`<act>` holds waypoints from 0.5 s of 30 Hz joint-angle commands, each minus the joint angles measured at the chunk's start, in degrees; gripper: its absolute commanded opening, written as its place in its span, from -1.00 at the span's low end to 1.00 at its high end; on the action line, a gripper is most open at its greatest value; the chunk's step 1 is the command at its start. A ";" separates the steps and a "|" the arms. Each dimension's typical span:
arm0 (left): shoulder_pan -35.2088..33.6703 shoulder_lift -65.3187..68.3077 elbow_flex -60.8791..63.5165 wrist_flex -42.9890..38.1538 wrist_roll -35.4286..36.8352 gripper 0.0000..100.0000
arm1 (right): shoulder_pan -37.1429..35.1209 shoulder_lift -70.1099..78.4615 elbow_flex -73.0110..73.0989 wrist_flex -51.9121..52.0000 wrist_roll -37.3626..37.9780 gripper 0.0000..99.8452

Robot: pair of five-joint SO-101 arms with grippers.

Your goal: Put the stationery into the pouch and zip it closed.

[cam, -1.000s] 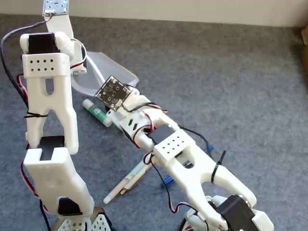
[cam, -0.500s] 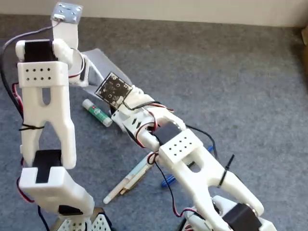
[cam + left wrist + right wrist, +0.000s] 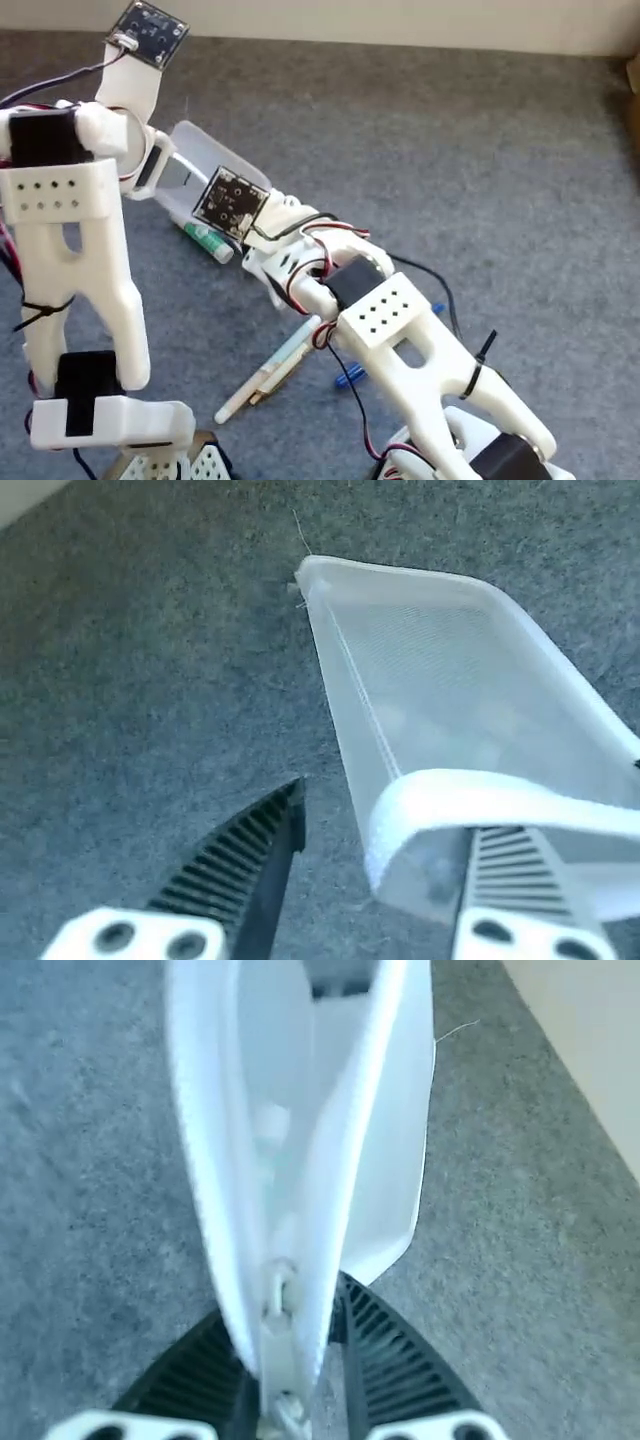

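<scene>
- Pouch [image 3: 300, 1110]: light, floppy, probably slick film; best held by the stiffer zip [image 3: 278, 1295] rim.
- Right gripper [image 3: 290, 1305] pinches zip end; left gripper [image 3: 385, 815] spread beside rim.

The tabletop [image 3: 500, 180] has a grey, carpet-like surface. A green-labelled glue stick [image 3: 200, 236] lies on it toward the far left. Nearer the front, a pale pen [image 3: 278, 364] and a tan pencil [image 3: 262, 390] lie touching side by side, and a blue pen [image 3: 352, 377] lies near them.

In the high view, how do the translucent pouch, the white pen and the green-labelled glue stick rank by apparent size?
1. Translucent plastic pouch, though partly covered.
2. Long white pen.
3. Short green-labelled glue stick.
</scene>
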 commanded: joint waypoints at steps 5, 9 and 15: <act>-3.21 -2.86 -0.22 -0.18 -3.16 -0.54 | -0.66 -2.33 -3.56 1.36 1.14 -0.99; -4.70 -2.77 0.40 -1.41 -3.25 -0.66 | -0.57 -2.33 -3.56 1.36 1.05 -0.99; -4.97 -2.95 9.01 -6.95 -4.92 -0.68 | -0.66 -2.33 -3.56 1.36 1.05 -0.99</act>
